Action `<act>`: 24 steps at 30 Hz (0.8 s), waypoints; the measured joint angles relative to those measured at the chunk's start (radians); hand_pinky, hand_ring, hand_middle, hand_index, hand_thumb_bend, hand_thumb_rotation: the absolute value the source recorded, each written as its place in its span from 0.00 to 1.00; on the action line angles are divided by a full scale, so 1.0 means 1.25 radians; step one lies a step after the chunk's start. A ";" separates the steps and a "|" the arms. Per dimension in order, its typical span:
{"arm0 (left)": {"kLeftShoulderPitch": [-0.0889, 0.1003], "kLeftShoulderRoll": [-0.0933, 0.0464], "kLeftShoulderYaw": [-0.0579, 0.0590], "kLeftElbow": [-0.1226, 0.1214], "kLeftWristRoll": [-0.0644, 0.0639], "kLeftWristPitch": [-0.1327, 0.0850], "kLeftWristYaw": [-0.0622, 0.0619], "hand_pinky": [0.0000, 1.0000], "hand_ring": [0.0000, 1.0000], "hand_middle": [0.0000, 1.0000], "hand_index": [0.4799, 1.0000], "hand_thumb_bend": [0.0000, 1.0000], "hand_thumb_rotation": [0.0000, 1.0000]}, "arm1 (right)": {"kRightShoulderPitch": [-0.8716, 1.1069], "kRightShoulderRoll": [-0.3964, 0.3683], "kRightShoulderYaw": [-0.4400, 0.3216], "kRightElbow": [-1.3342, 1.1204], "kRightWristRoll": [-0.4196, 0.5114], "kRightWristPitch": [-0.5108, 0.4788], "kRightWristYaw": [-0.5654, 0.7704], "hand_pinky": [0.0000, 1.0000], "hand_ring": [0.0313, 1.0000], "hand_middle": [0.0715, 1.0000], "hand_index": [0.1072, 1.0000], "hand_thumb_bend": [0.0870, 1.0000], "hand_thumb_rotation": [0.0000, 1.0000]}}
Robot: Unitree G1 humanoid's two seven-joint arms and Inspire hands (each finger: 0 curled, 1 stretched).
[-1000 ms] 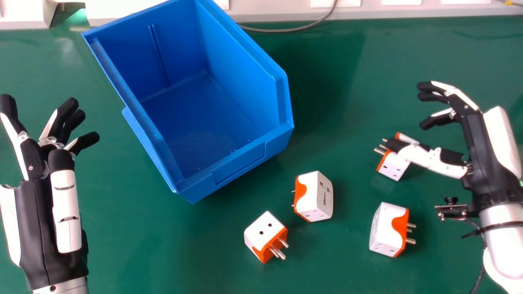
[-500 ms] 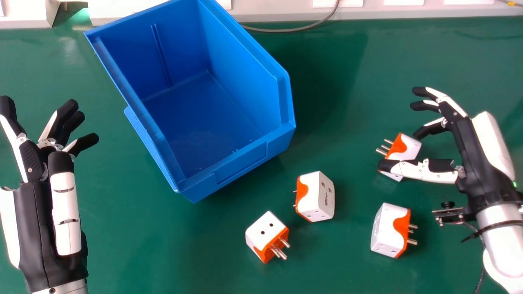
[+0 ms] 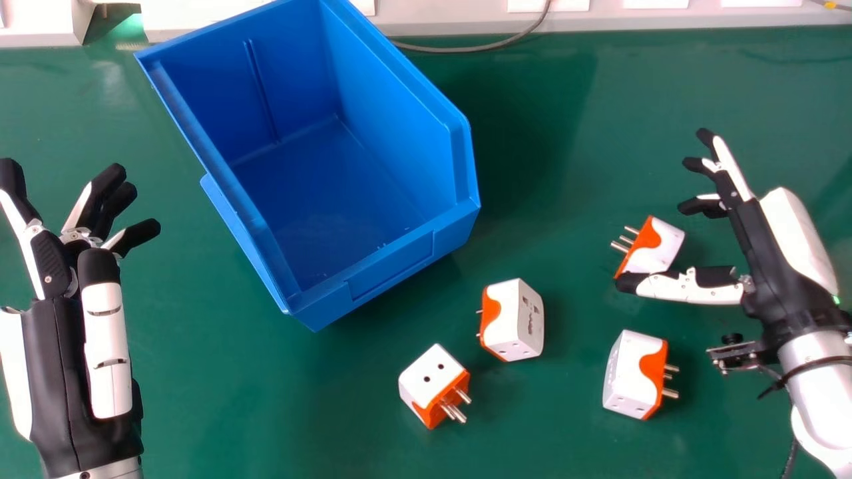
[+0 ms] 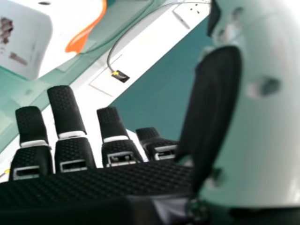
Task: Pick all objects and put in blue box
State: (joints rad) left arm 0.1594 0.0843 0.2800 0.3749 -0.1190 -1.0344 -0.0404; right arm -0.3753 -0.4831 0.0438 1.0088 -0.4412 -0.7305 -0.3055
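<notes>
In the head view my right hand [image 3: 775, 246] is open beside a white and orange plug adapter [image 3: 655, 246], its thumb in front of the adapter's near side. Three more adapters lie on the green table: one [image 3: 519, 319] right of the box's near corner, one [image 3: 432, 386] nearer the front, one [image 3: 632, 376] below my right thumb. The blue box [image 3: 389, 266] has a bare floor. My left hand [image 3: 56, 259] rests open at the far left. In the right hand view an adapter [image 4: 28, 37] shows close up beyond the open fingers of my right hand [image 4: 93, 183].
A grey cable [image 3: 492, 48] curves from behind the box to the pale ledge [image 3: 599, 21] along the table's back edge. Green table surface [image 3: 266, 399] lies between my left hand and the front adapter.
My right hand has come lower and turned somewhat. Its thumb has shifted nearer the front, uncovering more of the adapter beside it. The left hand is practically still.
</notes>
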 measured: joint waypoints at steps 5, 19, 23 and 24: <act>0.000 -0.002 0.000 0.000 0.001 0.000 0.002 0.74 0.85 0.87 0.75 0.46 0.94 | -0.003 -0.010 0.007 -0.003 -0.002 0.001 -0.001 0.74 0.68 0.86 0.96 1.00 0.40; 0.011 -0.013 -0.002 -0.009 -0.001 0.000 -0.004 0.75 0.86 0.87 0.75 0.46 0.94 | 0.000 -0.059 0.071 -0.066 -0.111 0.083 -0.062 0.76 0.63 0.77 0.84 1.00 0.33; 0.017 -0.015 -0.003 -0.015 -0.001 0.000 -0.006 0.75 0.86 0.87 0.75 0.46 0.94 | 0.000 -0.092 0.091 -0.089 -0.156 0.113 -0.076 0.74 0.60 0.74 0.80 1.00 0.32; 0.020 -0.016 -0.004 -0.019 -0.001 0.001 -0.006 0.75 0.86 0.87 0.75 0.45 0.94 | 0.000 -0.100 0.096 -0.092 -0.161 0.120 -0.076 0.74 0.60 0.73 0.79 1.00 0.32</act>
State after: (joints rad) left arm 0.1846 0.0643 0.2746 0.3512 -0.1205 -1.0334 -0.0479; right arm -0.3751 -0.6079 0.1634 0.8941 -0.6425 -0.5800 -0.4008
